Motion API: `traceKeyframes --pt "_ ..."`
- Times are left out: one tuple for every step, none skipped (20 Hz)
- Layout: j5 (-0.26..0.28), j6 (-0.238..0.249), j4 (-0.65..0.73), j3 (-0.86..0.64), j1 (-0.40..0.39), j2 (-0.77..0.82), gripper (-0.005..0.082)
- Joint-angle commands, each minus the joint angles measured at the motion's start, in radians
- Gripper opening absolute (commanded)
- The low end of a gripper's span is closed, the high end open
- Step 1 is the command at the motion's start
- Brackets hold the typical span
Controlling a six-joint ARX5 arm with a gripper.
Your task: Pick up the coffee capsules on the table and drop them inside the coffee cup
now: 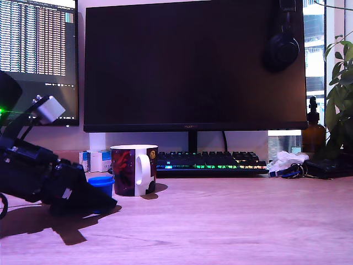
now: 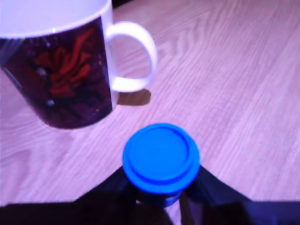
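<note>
A bright blue coffee capsule (image 1: pixel 101 184) (image 2: pixel 161 157) stands low by the table, just to the exterior view's left of the coffee cup (image 1: pixel 132 170) (image 2: pixel 61 75). The cup is a mug with dark red-and-purple artwork, and its white handle (image 2: pixel 136 56) is turned to the exterior view's right. My gripper (image 1: pixel 105 201) (image 2: pixel 161 199) reaches in low from the exterior view's left. In the wrist view its dark fingers (image 2: pixel 206 190) press on both sides of the capsule's body under the rim, so it is shut on the capsule. The capsule's underside is hidden.
Small white-and-blue boxes (image 1: pixel 98 160) sit behind the cup. A lit keyboard (image 1: pixel 209 162) lies under a dark monitor (image 1: pixel 193 66). At the exterior view's right are a crumpled tissue with keys (image 1: pixel 287 164), a brown bottle (image 1: pixel 313 130) and a plant (image 1: pixel 341 94).
</note>
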Motion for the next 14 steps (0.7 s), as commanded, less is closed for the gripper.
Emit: traceKeyframes --pt "0.005 -0.010 0.023 0.002 -0.003 0.014 0.0158" --pt "0.004 -0.024 0.025 0.002 -0.003 0.010 0.0158" --pt "0.004 -0.028 0.029 0.002 -0.003 0.008 0.0158" --pt "0.004 -0.029 0.030 0.002 -0.003 0.004 0.0158" --pt "0.004 -0.029 0.034 0.002 -0.002 0.003 0.0158" --pt "0.004 -0.030 0.042 0.002 -0.002 0.003 0.0158" --pt "0.004 -0.030 0.049 0.002 -0.002 0.003 0.0158" --pt "0.004 -0.042 0.055 0.002 -0.002 -0.003 0.0158" --pt "0.004 -0.061 0.059 0.002 -0.002 -0.014 0.0158" --pt "0.004 -0.061 0.071 0.002 -0.002 -0.028 0.0158" --pt "0.004 -0.078 0.084 0.002 -0.002 -0.045 0.0158" --pt "0.004 -0.078 0.106 0.002 -0.002 -0.060 0.0158" --pt "0.004 -0.081 0.127 0.002 -0.002 -0.074 0.0158" --pt "0.004 -0.081 0.132 0.006 -0.002 -0.085 0.0158"
